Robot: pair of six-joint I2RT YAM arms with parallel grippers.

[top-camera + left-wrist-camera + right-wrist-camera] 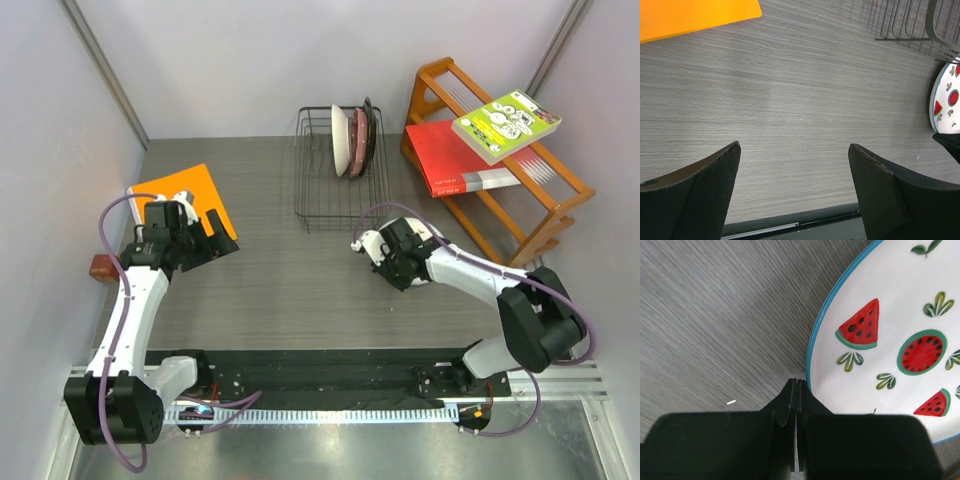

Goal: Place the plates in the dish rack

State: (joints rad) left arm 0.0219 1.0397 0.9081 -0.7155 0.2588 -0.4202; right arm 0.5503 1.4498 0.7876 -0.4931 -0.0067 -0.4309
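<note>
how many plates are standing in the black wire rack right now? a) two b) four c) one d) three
d, the dish rack holds a white plate, a pink plate and a dark plate on edge, while the watermelon plate is outside it.

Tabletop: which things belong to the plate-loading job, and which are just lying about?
Part of the job:
dish rack
three plates standing in it
watermelon plate, not yet in the rack

Just lying about:
orange wooden shelf
red book and green book on it
orange board
small brown block
</note>
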